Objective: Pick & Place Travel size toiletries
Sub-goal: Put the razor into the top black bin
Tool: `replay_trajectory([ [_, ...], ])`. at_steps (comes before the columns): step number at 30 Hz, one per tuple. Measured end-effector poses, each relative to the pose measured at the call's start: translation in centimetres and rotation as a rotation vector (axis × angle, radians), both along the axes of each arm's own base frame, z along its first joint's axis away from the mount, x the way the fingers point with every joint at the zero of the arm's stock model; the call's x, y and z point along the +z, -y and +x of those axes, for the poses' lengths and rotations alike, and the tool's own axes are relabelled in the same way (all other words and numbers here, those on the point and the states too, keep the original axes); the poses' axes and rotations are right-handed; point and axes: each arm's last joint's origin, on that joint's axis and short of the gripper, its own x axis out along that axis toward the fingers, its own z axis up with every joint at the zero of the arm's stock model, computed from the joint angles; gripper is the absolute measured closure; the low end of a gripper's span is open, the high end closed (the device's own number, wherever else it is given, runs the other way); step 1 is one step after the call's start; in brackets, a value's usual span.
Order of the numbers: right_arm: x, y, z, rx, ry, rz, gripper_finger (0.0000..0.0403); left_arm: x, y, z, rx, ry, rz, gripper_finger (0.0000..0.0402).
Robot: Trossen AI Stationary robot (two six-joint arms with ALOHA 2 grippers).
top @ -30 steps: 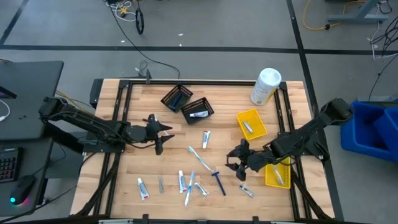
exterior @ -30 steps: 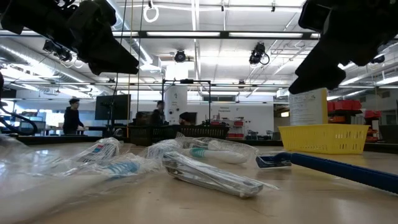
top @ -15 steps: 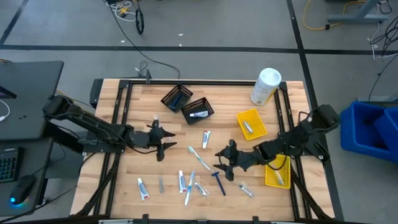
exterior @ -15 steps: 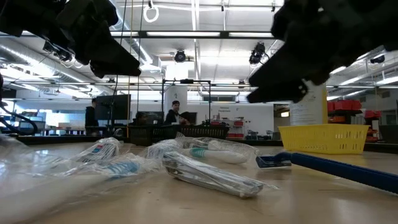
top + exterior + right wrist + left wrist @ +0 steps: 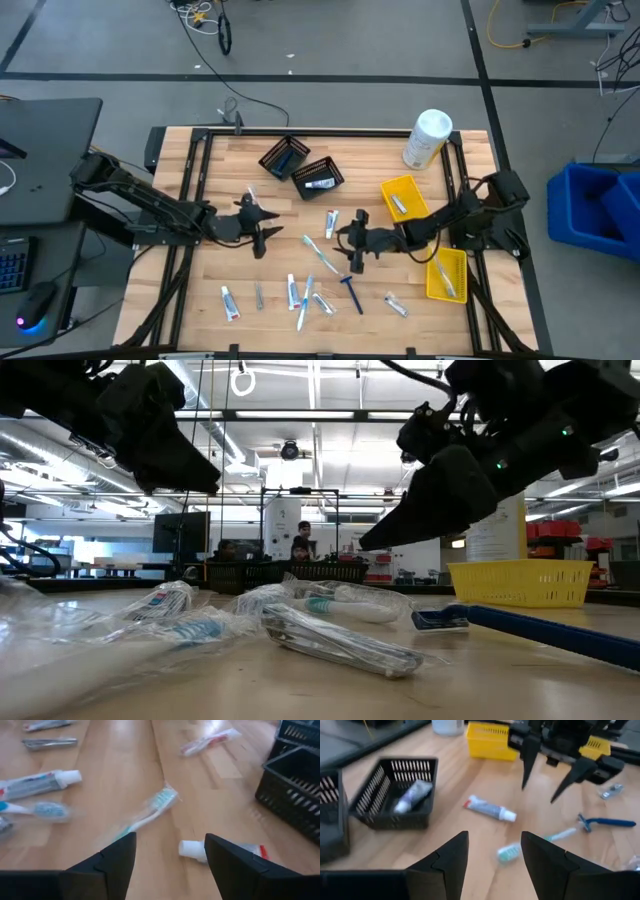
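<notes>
Right gripper (image 5: 352,240): centre of the overhead frame, fingers apart and empty, hovering over the toothpaste tube (image 5: 331,223) and toothbrush (image 5: 320,252).
Left gripper (image 5: 262,232): left of centre, fingers apart, holding nothing, just beside the same cluster.
Toiletries: tube and toothbrush lie mid-table; the razor (image 5: 351,292) sits below them; further tubes and wrapped brushes are scattered along the lower middle of the frame, one tube (image 5: 230,301) at lower left.
Handling, judged: light, small, likely slippery where wrapped in clear film. The tube is soft and will squash; take it across the body, near the cap end. The brush and razor are stiff and thin; pinch mid-handle.
Surroundings: two black mesh baskets (image 5: 300,167) at upper centre, one already holding a tube; two yellow bins (image 5: 404,197) at right, each holding an item; white canister (image 5: 427,139) at upper right.
Obstruction: only the right gripper moves in towards the mid-table tube; the left stays left of centre. Items lie close together, so a neighbour may be nudged.
</notes>
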Motion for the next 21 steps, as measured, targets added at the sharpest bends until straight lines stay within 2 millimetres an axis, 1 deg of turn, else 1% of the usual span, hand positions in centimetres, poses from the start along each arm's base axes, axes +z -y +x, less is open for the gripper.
replay_trajectory([
  [3,0.0,0.7,0.2,-0.007,-0.005,-0.031,0.015,-0.7,-0.2,-0.4,0.035,-0.058,-0.033,0.0209],
  [6,0.0,1.4,0.3,-0.028,-0.005,-0.029,0.0149,-1.5,-0.5,-1.0,0.099,-0.139,-0.037,0.0209],
  [8,0.0,1.7,0.4,-0.008,-0.01,-0.015,0.0152,-2.0,-0.6,-1.4,0.147,-0.176,-0.069,0.0209],
  [10,0.0,2.0,0.5,0.013,-0.015,-0.01,0.0157,-2.3,-0.7,-1.6,0.182,-0.187,-0.125,0.0209],
  [13,-0.1,2.6,0.5,0.003,-0.022,-0.022,0.0166,-2.4,-0.6,-1.8,0.188,-0.197,-0.2,0.0209],
  [18,-0.1,4.1,0.7,-0.048,-0.024,-0.006,0.0175,-2.4,-0.6,-1.8,0.194,-0.191,-0.236,0.0209],
  [21,-0.1,4.5,0.8,-0.052,-0.024,0.008,0.0175,-2.4,-0.6,-1.8,0.197,-0.19,-0.239,0.0209],
])
